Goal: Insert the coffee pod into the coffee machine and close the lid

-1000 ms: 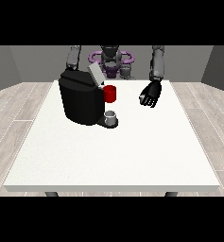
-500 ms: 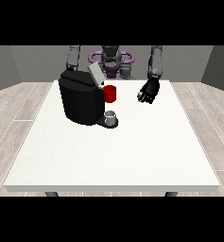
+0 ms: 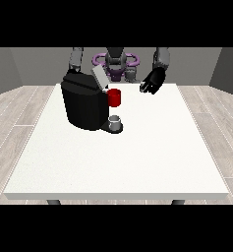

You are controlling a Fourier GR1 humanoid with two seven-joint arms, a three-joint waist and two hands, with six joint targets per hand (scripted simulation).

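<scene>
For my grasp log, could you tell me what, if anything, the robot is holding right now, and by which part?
The small whitish coffee pod is held. The hand at the view's right hangs above the table with the pod at its fingertips; the other hand is hidden behind the coffee machine.

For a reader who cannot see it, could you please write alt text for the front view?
A black coffee machine stands on a white table, its grey lid raised, with a red thing at the machine and a grey thing on its base. The hand at the view's right hovers beside it.

white table (image 3: pixel 137 162) (large) | grey wood-plank floor (image 3: pixel 19 123) | grey walls (image 3: pixel 34 66)
</scene>
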